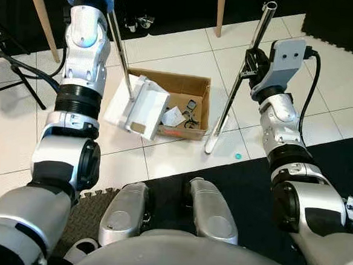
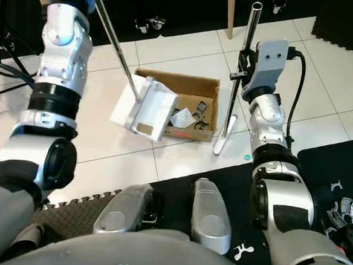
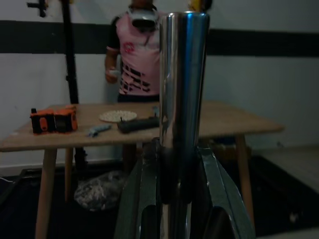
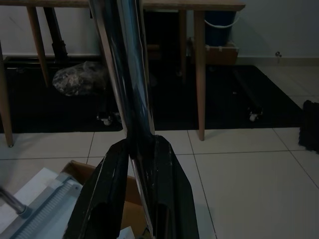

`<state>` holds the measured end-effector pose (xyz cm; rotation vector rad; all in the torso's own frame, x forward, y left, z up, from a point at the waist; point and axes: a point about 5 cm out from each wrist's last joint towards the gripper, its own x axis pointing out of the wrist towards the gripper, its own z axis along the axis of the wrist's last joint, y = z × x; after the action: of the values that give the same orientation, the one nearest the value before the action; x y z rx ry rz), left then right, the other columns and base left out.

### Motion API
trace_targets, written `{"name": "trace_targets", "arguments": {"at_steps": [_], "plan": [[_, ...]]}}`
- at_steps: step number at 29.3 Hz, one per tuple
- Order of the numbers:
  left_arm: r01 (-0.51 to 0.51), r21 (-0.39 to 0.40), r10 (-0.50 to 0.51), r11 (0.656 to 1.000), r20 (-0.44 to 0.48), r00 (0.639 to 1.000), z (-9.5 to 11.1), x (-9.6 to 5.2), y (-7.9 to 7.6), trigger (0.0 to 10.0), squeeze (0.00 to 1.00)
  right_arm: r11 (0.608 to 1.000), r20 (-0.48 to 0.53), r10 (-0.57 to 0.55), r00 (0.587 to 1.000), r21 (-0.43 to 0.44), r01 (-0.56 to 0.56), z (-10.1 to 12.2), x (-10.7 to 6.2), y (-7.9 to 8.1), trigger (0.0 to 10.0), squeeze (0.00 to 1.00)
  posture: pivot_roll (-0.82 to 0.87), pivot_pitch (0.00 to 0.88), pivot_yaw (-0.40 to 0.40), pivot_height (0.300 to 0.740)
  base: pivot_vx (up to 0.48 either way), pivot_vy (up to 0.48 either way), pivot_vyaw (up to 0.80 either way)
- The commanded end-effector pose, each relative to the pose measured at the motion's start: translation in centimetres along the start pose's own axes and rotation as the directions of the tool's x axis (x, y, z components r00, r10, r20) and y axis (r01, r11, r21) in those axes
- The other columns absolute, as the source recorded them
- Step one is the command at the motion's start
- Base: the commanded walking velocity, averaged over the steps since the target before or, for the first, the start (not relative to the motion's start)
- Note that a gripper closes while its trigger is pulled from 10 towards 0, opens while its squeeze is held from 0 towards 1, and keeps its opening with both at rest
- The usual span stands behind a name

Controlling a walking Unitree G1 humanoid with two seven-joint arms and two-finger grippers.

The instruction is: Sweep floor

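Observation:
My left gripper [image 3: 172,167] is shut on a chrome pole [image 1: 120,51], raised high at the upper left. The pole runs down to a white dustpan [image 1: 143,108] that is held over the left side of the open cardboard box [image 1: 198,83] on the white tiles. My right gripper [image 1: 250,63] is shut on the metal broom handle [image 1: 235,88]. The handle slants down to a white broom head [image 1: 214,137] resting on the tile just right of the box. The box holds paper scraps and small bits. A small teal scrap [image 1: 238,155] lies on the tile near the broom head.
Black foam mat [image 1: 251,192] covers the floor by my legs, and another black mat [image 1: 345,23] lies at the far right. Wooden table legs [image 1: 41,15] and a black tripod [image 1: 23,76] stand at the left. A person [image 3: 137,55] stands behind a wooden table [image 3: 224,119].

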<state>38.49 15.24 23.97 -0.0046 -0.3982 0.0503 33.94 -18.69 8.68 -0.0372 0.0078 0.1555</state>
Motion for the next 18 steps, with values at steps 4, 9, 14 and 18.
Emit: {"name": "trace_targets", "arguments": {"at_steps": [4, 9, 14, 18], "plan": [[-0.018, -0.054, 0.018, 0.998, -0.002, 1.0, 0.9, 0.8, -1.0, 10.0, 0.0, 1.0, 0.036, 0.011, 0.999, -0.024, -0.01, 0.8, 0.4, 0.1, 10.0, 0.0, -0.04, 0.01, 0.023, 0.74, 0.0, 0.0, 0.0], [-0.003, -0.054, 0.003, 0.999, 0.008, 1.0, 1.2, 1.2, -1.9, 10.0, 0.0, 1.0, 0.034, 0.014, 0.999, -0.026, -0.013, 0.8, 0.4, 0.0, 10.0, 0.0, -0.04, 0.006, 0.021, 0.74, 0.0, 0.0, 0.0], [0.059, 0.034, -0.061, 0.998, 0.076, 0.995, 1.5, 1.3, -3.1, 10.0, 0.0, 1.0, 0.033, 0.014, 0.999, -0.027, -0.013, 0.8, 0.5, 0.1, 10.0, 0.0, -0.04, 0.009, 0.024, 0.74, 0.0, 0.0, 0.0], [0.07, 0.054, -0.075, 0.996, 0.086, 0.994, 1.5, 1.6, -3.7, 10.0, 0.0, 1.0, 0.033, 0.014, 0.999, -0.026, -0.013, 0.8, 0.5, 0.1, 10.0, 0.0, -0.05, 0.013, 0.024, 0.74, 0.0, 0.0, 0.0]]}}
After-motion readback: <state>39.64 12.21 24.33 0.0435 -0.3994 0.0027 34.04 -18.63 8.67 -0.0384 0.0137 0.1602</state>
